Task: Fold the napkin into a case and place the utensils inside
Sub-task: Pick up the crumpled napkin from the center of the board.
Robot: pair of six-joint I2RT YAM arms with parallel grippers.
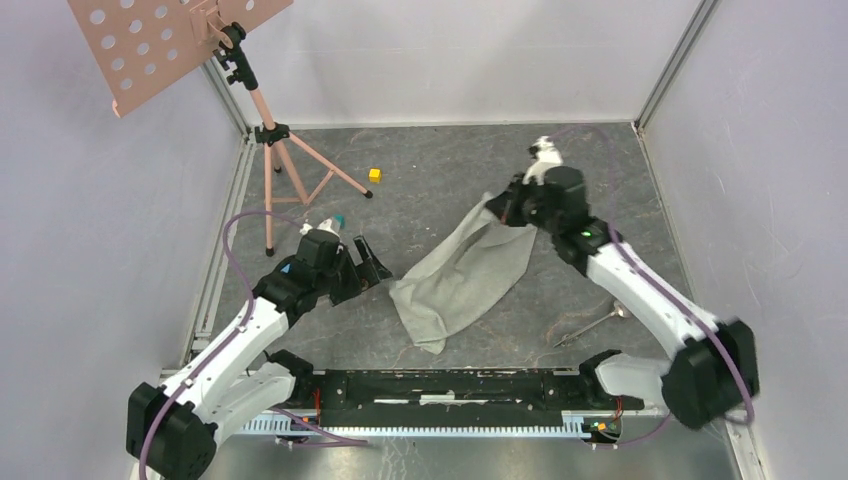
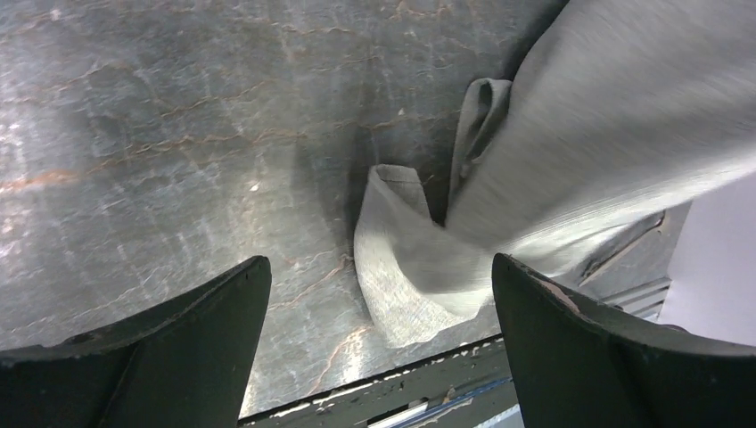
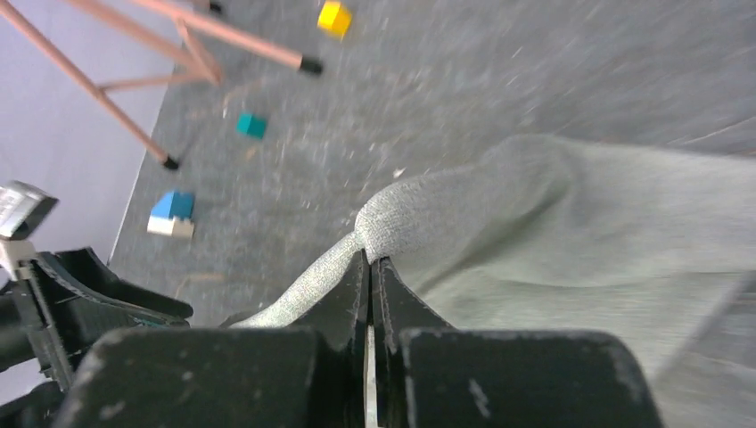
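Observation:
The pale grey-green napkin [image 1: 465,275] lies crumpled on the table's middle, its far corner lifted. My right gripper [image 1: 497,208] is shut on that raised corner; in the right wrist view the black fingers [image 3: 369,259] pinch a bunched fold of the napkin [image 3: 579,241]. My left gripper [image 1: 375,268] stands open just left of the cloth. In the left wrist view a curled corner of the napkin [image 2: 401,276] lies ahead between the wide fingers [image 2: 382,348], untouched. A silver spoon [image 1: 595,325] lies at the near right, by the right arm.
A pink tripod stand [image 1: 270,130] occupies the far left corner. A yellow cube [image 1: 374,175] sits near its foot, and a teal cube [image 3: 250,126] and a blue-and-white block [image 3: 171,214] lie to the left of the napkin. The black base rail [image 1: 450,385] runs along the near edge.

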